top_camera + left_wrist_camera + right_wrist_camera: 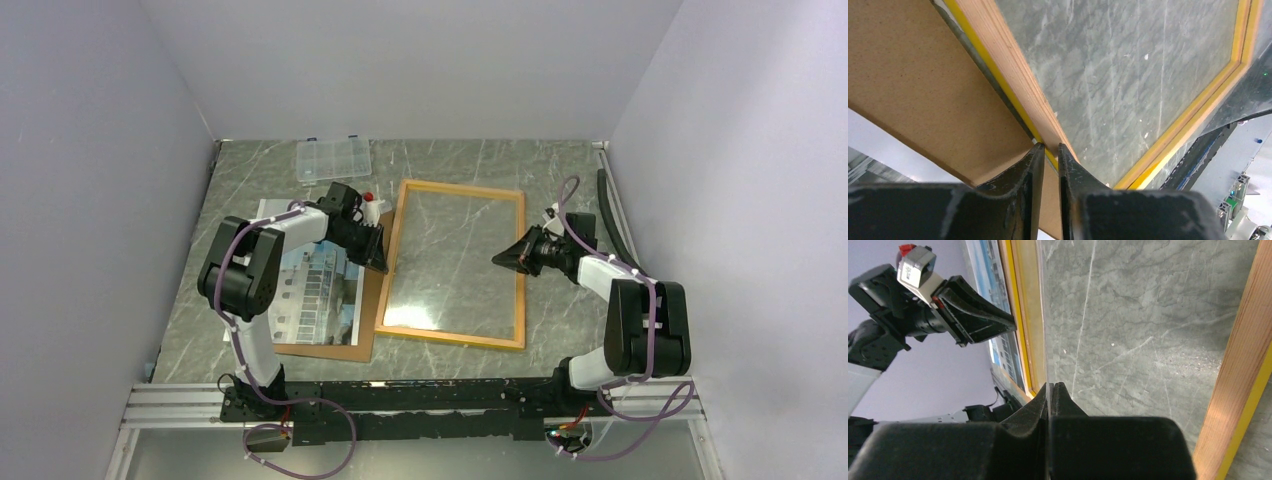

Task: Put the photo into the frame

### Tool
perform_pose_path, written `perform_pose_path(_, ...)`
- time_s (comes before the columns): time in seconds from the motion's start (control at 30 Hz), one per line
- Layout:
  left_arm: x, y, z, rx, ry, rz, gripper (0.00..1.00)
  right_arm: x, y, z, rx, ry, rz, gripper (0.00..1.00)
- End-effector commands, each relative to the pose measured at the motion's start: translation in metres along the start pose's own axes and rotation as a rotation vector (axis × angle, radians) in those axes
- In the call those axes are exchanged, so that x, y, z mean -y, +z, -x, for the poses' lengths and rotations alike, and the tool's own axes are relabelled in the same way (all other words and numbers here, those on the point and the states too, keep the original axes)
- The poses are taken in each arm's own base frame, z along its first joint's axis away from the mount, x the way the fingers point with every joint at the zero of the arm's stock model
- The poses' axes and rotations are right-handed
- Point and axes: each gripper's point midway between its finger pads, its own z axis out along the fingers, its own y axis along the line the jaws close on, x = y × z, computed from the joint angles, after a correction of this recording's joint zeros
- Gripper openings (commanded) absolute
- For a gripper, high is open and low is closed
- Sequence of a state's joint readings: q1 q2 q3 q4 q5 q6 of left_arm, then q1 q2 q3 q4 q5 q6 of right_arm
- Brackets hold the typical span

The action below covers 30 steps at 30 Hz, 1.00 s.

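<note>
Centrally on the marbled table (560, 185), the frame (450, 338) is laid flat with its wood-coloured back upward, and the marble is seen through its glazing.

The photo (310, 285) is placed at 9 o'clock of the frame, face up on a brown backing board (320, 349). The board's margin is exposed at the photo's 6 o'clock edge, and one side of it lies beside the frame's left rail.

The left gripper (1050, 150) is closed to a narrow gap on the frame's 9 o'clock rail, with the yellow edge caught between the fingertips.

The right gripper (1049, 386) is pressed fully together over the glazing, toward the 3 o'clock rail. Whether anything is pinched cannot be told.

A clear compartment box (333, 158) is set at 11 o'clock of the frame.
</note>
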<state>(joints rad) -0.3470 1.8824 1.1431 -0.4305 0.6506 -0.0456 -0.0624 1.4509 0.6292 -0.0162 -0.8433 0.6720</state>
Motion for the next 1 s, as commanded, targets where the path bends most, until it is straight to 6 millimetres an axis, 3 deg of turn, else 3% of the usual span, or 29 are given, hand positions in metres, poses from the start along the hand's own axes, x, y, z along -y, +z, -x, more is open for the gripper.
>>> perform_pose_path(0.0, 0.004, 0.010, -0.006, -0.017, 0.009, -0.033, 0.20, -0.020, -0.002, 0.008, 0.051, 0.017, 0.087, 0.00)
perform_pose_path(0.33, 0.006, 0.014, -0.012, -0.028, 0.010, -0.048, 0.12, -0.066, -0.008, 0.013, 0.095, 0.098, 0.198, 0.00)
perform_pose_path(0.53, 0.006, 0.013, -0.014, -0.034, 0.009, -0.048, 0.10, -0.093, 0.001, 0.001, 0.052, -0.002, 0.188, 0.00)
perform_pose_path(0.97, 0.006, 0.011, -0.013, -0.032, 0.008, -0.036, 0.07, -0.088, 0.001, -0.003, 0.092, -0.132, 0.160, 0.00)
